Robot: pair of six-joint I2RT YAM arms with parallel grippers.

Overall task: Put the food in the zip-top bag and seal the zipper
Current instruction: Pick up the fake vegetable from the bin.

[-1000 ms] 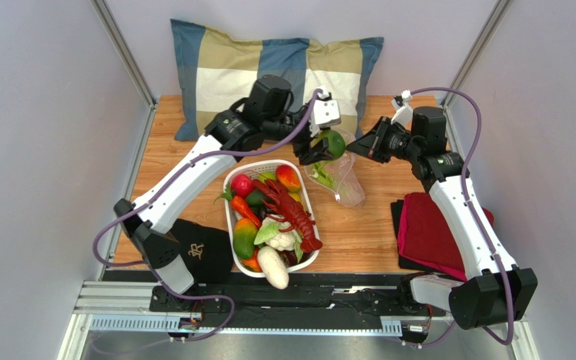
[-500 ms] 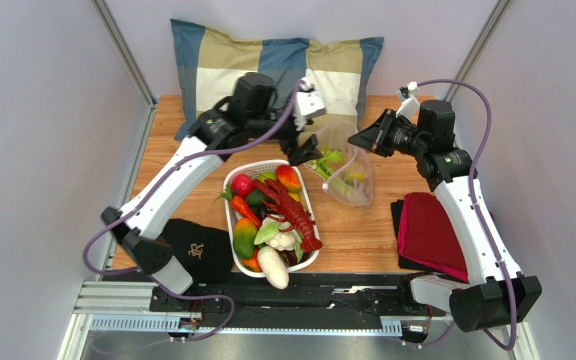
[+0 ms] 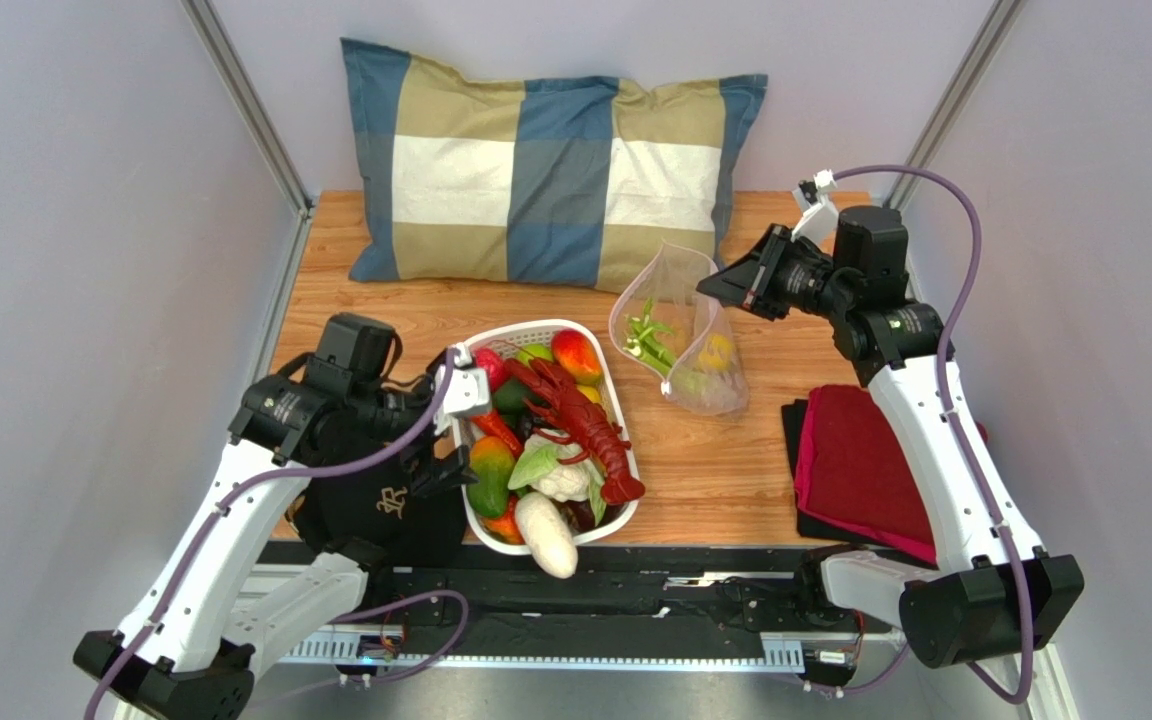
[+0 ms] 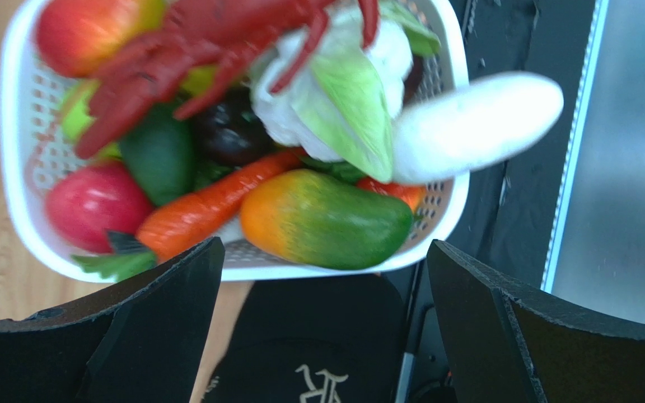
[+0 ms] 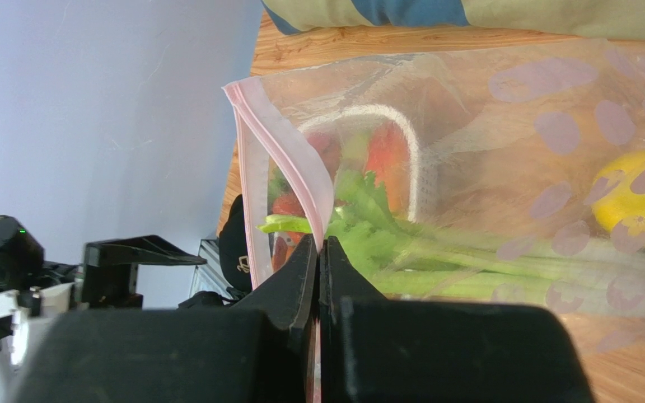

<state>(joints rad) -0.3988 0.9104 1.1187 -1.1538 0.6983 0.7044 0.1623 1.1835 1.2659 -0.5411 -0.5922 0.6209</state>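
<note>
Right gripper (image 5: 317,252) is pinched tight on the zip-top bag (image 3: 687,353) at its zipper (image 5: 282,155), right of table centre, mouth gaping. Left gripper (image 4: 322,336) is spread wide at the basket (image 3: 615,420) by the near edge. The mango (image 4: 326,220) lies lengthwise across your jaws, so you'll likely need to rotate the wrist.

Clear, thin, glossy plastic film for the zip-top bag (image 3: 683,342); white perforated smooth plastic basket (image 4: 8,151); matt grained wood tabletop (image 3: 717,480); woven cloth pillow (image 3: 537,165); matt red cloth (image 3: 868,458).
</note>
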